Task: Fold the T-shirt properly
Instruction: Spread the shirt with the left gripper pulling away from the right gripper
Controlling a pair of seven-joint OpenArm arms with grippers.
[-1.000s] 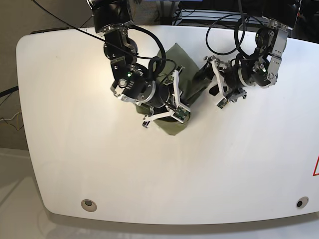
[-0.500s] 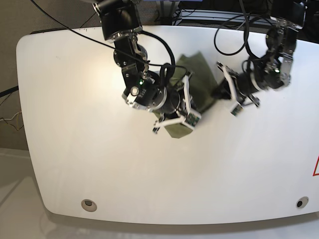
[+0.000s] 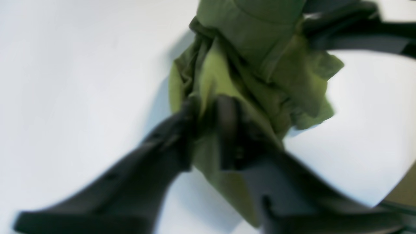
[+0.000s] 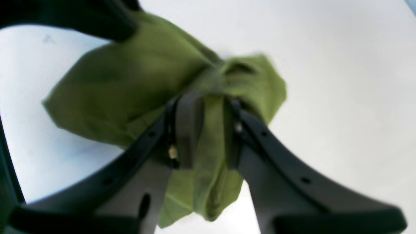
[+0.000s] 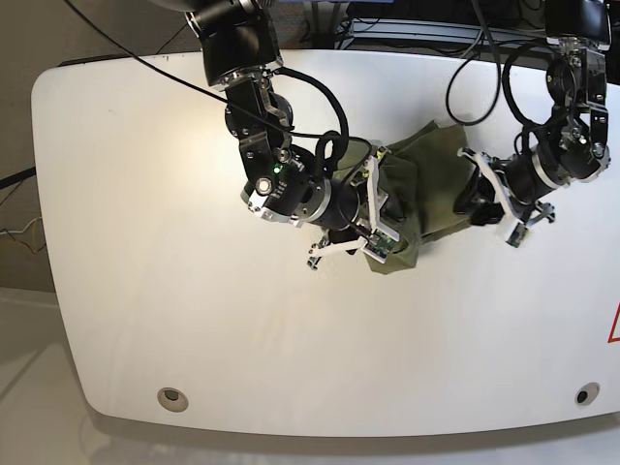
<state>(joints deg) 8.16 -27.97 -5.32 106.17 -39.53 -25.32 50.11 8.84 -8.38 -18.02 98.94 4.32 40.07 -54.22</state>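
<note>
The olive-green T-shirt (image 5: pixel 426 179) is a bunched, crumpled mass held between both grippers over the white table (image 5: pixel 145 194). My right gripper (image 5: pixel 387 211) is part open around a fold at the shirt's left side; in the right wrist view its jaws are around a strip of T-shirt (image 4: pixel 130 81) at the gripper (image 4: pixel 211 123). My left gripper (image 5: pixel 478 197) is shut on the shirt's right side; in the left wrist view the gripper (image 3: pixel 209 110) pinches a ridge of T-shirt (image 3: pixel 253 48). The neck label is hidden.
Black cables (image 5: pixel 465 77) loop behind the arms at the table's far edge. Two round fittings (image 5: pixel 173 396) (image 5: pixel 581 394) sit near the front edge. A red mark (image 5: pixel 614 325) shows at the right edge. The other arm's dark gripper frame (image 3: pixel 357 26) crosses the left wrist view.
Both arms have moved to the right in the base view, carrying the bunched shirt with them. My left gripper has closed on the cloth, and my right gripper has opened a little.
</note>
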